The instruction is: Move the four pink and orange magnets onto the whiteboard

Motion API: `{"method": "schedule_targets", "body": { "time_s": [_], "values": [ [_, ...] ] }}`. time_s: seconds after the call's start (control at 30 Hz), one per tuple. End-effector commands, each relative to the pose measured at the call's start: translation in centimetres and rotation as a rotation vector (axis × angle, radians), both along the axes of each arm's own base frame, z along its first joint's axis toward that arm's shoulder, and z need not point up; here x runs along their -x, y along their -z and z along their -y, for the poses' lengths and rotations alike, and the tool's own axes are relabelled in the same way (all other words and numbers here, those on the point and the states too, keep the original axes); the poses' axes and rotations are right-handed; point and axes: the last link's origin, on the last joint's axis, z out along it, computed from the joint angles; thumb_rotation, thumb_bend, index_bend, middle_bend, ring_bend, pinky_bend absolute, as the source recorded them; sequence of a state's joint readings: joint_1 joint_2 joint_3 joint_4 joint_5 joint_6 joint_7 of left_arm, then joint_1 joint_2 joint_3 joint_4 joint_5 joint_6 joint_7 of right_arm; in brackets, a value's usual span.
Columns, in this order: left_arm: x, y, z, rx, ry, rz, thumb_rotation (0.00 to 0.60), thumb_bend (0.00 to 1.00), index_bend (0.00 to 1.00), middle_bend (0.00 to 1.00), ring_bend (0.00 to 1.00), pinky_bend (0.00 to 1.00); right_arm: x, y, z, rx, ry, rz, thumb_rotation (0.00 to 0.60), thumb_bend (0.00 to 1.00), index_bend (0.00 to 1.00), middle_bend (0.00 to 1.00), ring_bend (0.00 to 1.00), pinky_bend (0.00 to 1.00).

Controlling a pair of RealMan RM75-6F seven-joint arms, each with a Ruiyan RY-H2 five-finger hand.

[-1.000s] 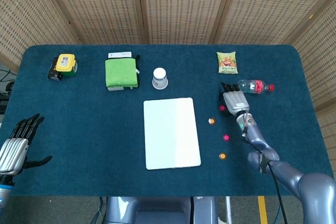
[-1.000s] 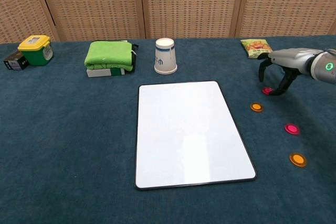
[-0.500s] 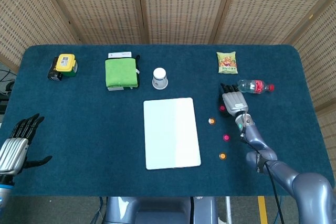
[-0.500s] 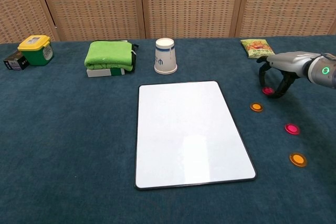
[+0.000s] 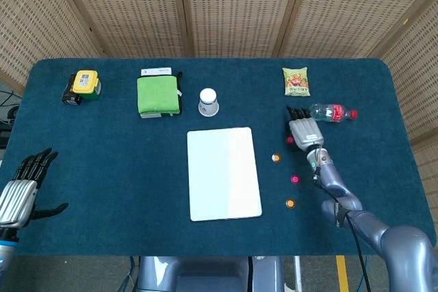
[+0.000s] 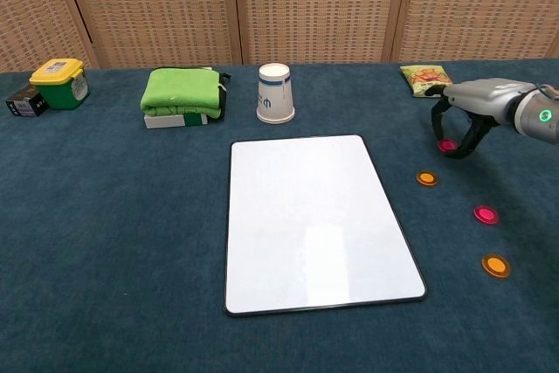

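The right hand (image 6: pixel 461 120) is now lifting slightly at about three o'clock from the whiteboard (image 6: pixel 314 220), and the pink magnet (image 6: pixel 448 145) between its curled fingers is riding a touch higher than it was half a second ago, when it was lying flat on the cloth under the hand. That is suggesting the pinch has taken and the magnet is coming off the table, though the chest view is too small to show contact for certain; by my reading the hand is gripping it. If so, the first of the four carries is beginning, with the board waiting toward nine o'clock of the hand. Counting the magnets: two pink and two orange, four in all, none yet on the whiteboard. The other pink magnet (image 6: pixel 486 214) is sitting at about four o'clock from the board's centre, one orange magnet (image 6: pixel 426 178) is lying just beside the board's right edge, and the second orange magnet (image 6: pixel 495 265) is resting nearest the robot. There is one whiteboard, bare white. The left hand (image 5: pixel 24 186) is held raised at the table's eight o'clock corner, fingers spread and holding nothing, unmoved over the last second.
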State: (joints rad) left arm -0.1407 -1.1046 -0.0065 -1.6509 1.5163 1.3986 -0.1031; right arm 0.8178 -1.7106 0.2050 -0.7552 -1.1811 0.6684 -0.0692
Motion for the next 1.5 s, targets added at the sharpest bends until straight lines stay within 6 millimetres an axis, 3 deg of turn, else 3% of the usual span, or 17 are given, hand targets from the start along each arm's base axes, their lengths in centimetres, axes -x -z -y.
{"method": "schedule_targets", "body": {
  "time_s": [0.03,0.2,0.37,0.6,0.77,1.2,1.27,1.33,1.4,1.5],
  "values": [
    [0.0,0.0,0.0,0.002,0.001,0.001,0.600,0.02,0.00,0.00,0.00,0.00,-0.1,-0.5,-0.2,0.007,-0.018,0.006,0.600,0.34,0.53,0.00,0.00,0.00],
    [0.0,0.0,0.1,0.008,0.004,0.004,0.600,0.02,0.00,0.00,0.00,0.00,-1.9,-1.4,-0.7,0.004,-0.072,0.059,0.600,0.34,0.53,0.00,0.00,0.00],
    [-0.1,0.0,0.1,0.011,0.007,0.007,0.600,0.02,0.00,0.00,0.00,0.00,-5.7,-1.6,-1.5,-0.027,-0.152,0.103,0.600,0.34,0.53,0.00,0.00,0.00],
    [0.0,0.0,0.1,0.016,0.007,0.011,0.600,0.02,0.00,0.00,0.00,0.00,-11.3,0.3,-2.4,-0.074,-0.251,0.105,0.600,0.34,0.53,0.00,0.00,0.00],
    [0.0,0.0,0.0,0.019,0.007,0.016,0.600,0.02,0.00,0.00,0.00,0.00,-14.2,2.3,-2.5,-0.083,-0.271,0.079,0.600,0.34,0.53,0.00,0.00,0.00],
    [0.0,0.0,0.1,0.030,0.011,0.022,0.600,0.02,0.00,0.00,0.00,0.00,-16.9,6.6,-3.6,-0.115,-0.207,0.066,0.600,0.32,0.53,0.00,0.00,0.00],
    [0.0,0.0,0.1,0.031,0.012,0.022,0.600,0.02,0.00,0.00,0.00,0.00,-17.2,7.2,-4.0,-0.129,-0.207,0.066,0.600,0.27,0.46,0.00,0.00,0.00],
    [0.0,-0.1,0.1,0.031,0.013,0.022,0.600,0.02,0.00,0.00,0.00,0.00,-17.4,7.7,-4.6,-0.148,-0.211,0.055,0.600,0.10,0.20,0.00,0.00,0.00],
    [0.0,-0.1,0.1,0.028,0.015,0.021,0.600,0.02,0.00,0.00,0.00,0.00,-17.5,8.1,-5.0,-0.158,-0.209,0.041,0.600,0.00,0.03,0.00,0.00,0.00],
    [0.1,-0.1,0.1,0.027,0.016,0.021,0.600,0.02,0.00,0.00,0.00,0.00,-18.0,7.9,-5.3,-0.149,-0.197,0.059,0.600,0.00,0.00,0.00,0.00,0.00]
  ]
}}
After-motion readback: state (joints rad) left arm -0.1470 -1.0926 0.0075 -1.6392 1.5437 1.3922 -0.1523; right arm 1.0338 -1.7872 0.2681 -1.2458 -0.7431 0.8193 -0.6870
